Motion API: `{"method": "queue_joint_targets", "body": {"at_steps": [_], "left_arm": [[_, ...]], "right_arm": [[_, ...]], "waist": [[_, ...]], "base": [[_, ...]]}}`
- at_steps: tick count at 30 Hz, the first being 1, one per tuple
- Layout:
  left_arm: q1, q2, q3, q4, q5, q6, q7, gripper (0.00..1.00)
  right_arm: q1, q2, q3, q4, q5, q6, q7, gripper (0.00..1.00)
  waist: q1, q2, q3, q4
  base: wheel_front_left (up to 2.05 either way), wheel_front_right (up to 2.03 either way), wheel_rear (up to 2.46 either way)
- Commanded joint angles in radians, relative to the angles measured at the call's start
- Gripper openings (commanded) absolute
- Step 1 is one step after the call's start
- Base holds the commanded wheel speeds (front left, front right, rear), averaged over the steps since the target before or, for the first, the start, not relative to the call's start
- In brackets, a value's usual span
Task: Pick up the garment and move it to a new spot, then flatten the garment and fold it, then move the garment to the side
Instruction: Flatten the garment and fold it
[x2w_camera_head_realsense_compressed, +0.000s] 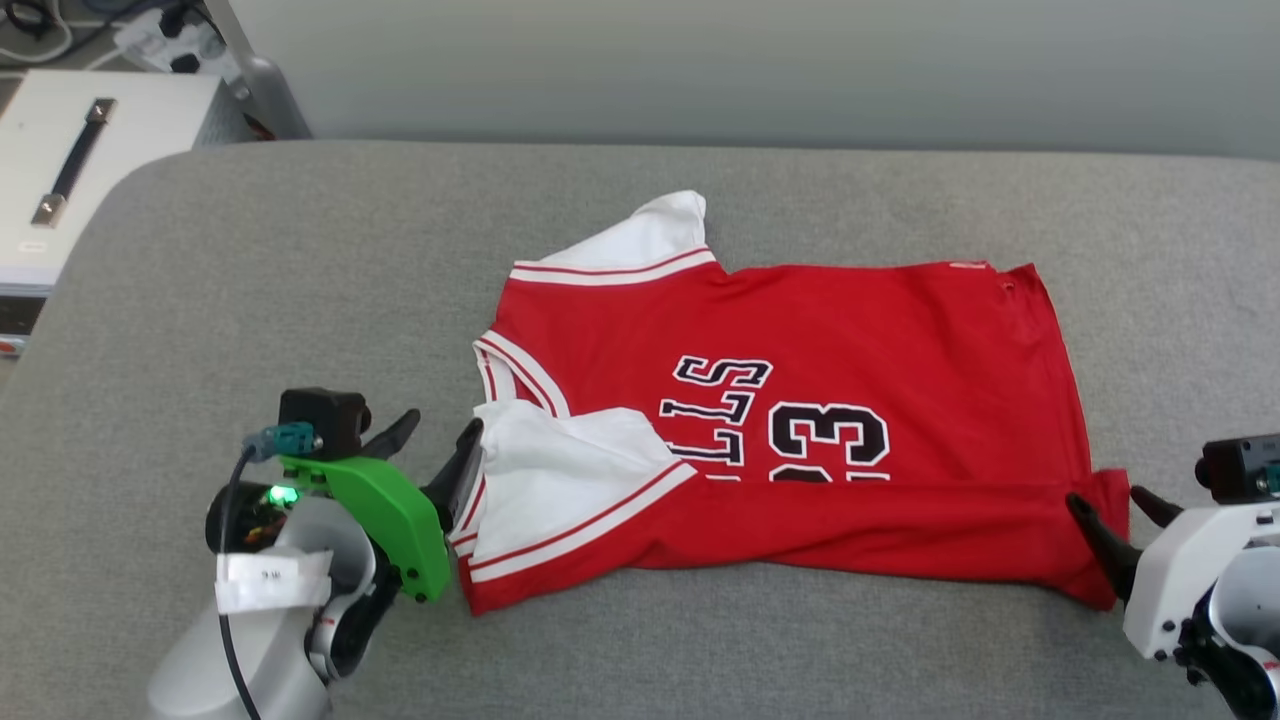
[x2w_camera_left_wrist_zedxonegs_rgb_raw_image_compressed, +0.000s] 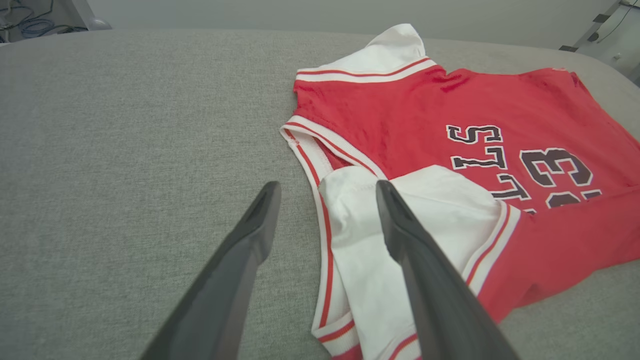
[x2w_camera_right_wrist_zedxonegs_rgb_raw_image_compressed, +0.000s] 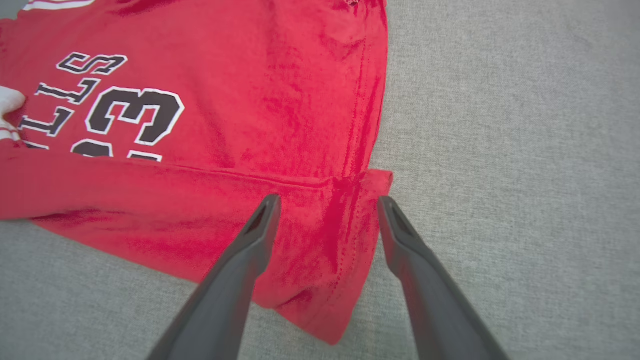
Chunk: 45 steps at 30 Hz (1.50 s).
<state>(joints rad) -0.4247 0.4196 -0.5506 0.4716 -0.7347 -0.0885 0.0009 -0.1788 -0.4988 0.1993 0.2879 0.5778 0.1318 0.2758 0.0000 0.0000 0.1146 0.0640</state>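
Fingers (x2w_camera_left_wrist_zedxonegs_rgb_raw_image_compressed: 235, 270) on both your grippers stand spread wide, holding nothing. Your left gripper (x2w_camera_head_realsense_compressed: 433, 452), lower left, straddles the white sleeve (x2w_camera_head_realsense_compressed: 560, 470) edge; your right gripper (x2w_camera_head_realsense_compressed: 1118, 512), lower right, straddles the hem corner (x2w_camera_right_wrist_zedxonegs_rgb_raw_image_compressed: 372, 185). You have the red jersey (x2w_camera_head_realsense_compressed: 800, 330) lying mid-frame on grey upholstery (x2w_camera_head_realsense_compressed: 250, 280), near edge folded over.

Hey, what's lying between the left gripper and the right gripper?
The garment, lettering up, fills that stretch of the grey surface: left gripper at its folded white sleeve, right gripper at its hem corner. The head view shows it.
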Motion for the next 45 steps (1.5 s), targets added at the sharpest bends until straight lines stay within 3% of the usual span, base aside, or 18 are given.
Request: {"method": "queue_joint_targets", "body": {"at_steps": [1,5,14,18,28,45], "left_arm": [[0.029,-0.006,0.003,-0.023,-0.008,0.02,-0.005,1.0],[0.103,-0.011,0.025,-0.105,-0.042,0.078,0.004,1.0],[0.299,0.049,0.038,-0.357,-0.056,0.26,0.104,1.0],[0.351,0.082,0.015,-0.445,-0.046,0.317,0.177,1.0],[0.339,0.09,-0.015,-0.505,-0.046,0.37,0.284,1.0],[0.233,0.023,-0.029,-0.276,-0.025,0.387,0.277,1.0]], "right_arm": [[0.028,0.007,-0.012,-0.016,-0.01,-0.001,0.001,1.0],[0.085,0.024,-0.05,-0.071,-0.024,-0.001,0.03,1.0],[0.187,0.088,-0.136,-0.239,-0.082,-0.001,0.109,1.0],[0.226,0.118,-0.176,-0.306,-0.102,-0.001,0.149,1.0],[0.251,0.157,-0.221,-0.396,-0.141,-0.001,0.219,1.0],[0.235,0.155,-0.227,-0.443,-0.144,-0.001,0.243,1.0]], "waist": [[0.0,0.0,-0.049,0.02],[0.0,0.0,-0.082,0.029],[0.0,0.0,-0.097,0.027],[0.0,0.0,-0.079,0.027],[0.0,0.0,0.002,0.005],[0.0,0.0,0.097,-0.036]], "base": [[0.0,0.0,0.0],[0.0,0.0,0.0],[0.0,0.0,0.0],[0.0,0.0,0.0],[0.0,0.0,0.0],[0.0,0.0,0.0]]}}
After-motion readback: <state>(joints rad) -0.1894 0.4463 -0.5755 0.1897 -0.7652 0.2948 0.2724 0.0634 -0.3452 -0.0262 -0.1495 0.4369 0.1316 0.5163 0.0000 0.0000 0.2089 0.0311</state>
